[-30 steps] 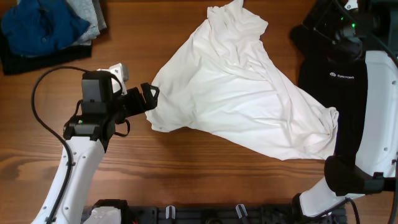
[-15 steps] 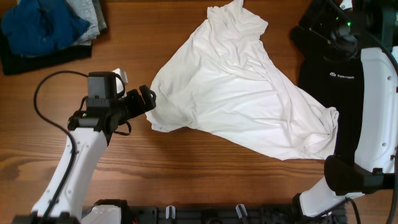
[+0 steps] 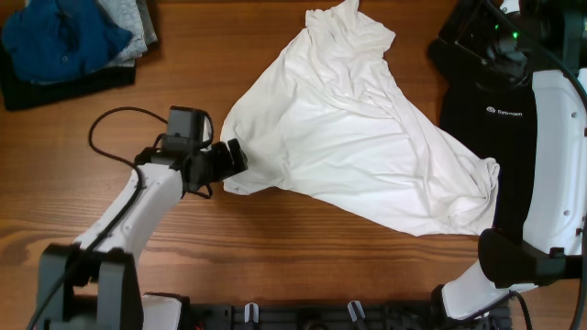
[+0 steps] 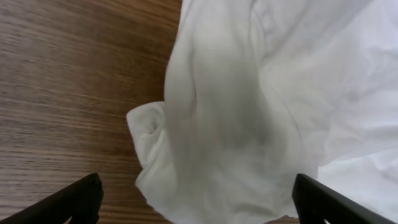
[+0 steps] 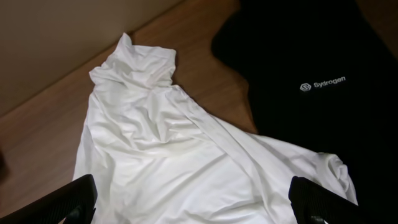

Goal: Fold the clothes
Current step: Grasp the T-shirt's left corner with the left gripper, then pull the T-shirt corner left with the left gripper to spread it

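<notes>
- The large white T-shirt of thin, wrinkly fabric (image 3: 353, 128) lies crumpled on the brown wooden table (image 3: 275, 247).
- The left gripper (image 3: 234, 158), fingers spread, straddles its left corner.
- The right gripper (image 5: 193, 208) hangs above it, spread wide and holding nothing.

One readable marking for you to log.

Right wrist view: the black garment (image 5: 311, 50) carries a white print (image 5: 321, 84), toward 2 o'clock in the frame. The print is a small hexagon-like emblem followed by a single word in plain sans-serif letters. The line tilts slightly upward to the right. You can read the word as "Sydrogen". The first letter is uncertain and may be an H.

Overhead view: the black garment (image 3: 463, 101) lies at 3 o'clock, and the white print (image 3: 503, 114) shows on it. Here you get only a pale dot and a short row of letters, too small to read.
</notes>
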Available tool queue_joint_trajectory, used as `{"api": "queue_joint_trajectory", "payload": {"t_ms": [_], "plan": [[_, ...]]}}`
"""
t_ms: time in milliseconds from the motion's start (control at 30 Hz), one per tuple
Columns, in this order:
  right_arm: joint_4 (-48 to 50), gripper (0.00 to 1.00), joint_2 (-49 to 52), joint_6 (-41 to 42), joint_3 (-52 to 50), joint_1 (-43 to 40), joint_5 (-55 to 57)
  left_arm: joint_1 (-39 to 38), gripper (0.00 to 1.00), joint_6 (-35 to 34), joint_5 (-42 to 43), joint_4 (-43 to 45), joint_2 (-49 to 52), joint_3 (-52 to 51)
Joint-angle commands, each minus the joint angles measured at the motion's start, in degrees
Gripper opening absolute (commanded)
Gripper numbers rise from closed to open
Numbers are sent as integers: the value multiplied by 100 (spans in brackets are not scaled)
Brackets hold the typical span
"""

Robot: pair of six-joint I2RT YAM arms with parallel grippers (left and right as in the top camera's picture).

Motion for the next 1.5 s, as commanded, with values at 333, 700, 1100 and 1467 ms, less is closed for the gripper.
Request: {"api": "queue_joint_trajectory", "payload": {"t_ms": [333, 700, 1100, 1467], "plan": [[-210, 100, 68, -61, -52, 48, -221, -37, 74, -48, -205, 24, 424, 63], [-229, 100, 70, -61, -52, 48, -221, -37, 15, -50, -376, 170, 577, 63], [-227, 100, 339, -66, -52, 247, -398, 238, 4, -374, -1086, 1067, 575, 63], [-203, 100, 824, -212, -52, 909, -476, 3220, 4, -1220, -1311, 227, 575, 63]]}}
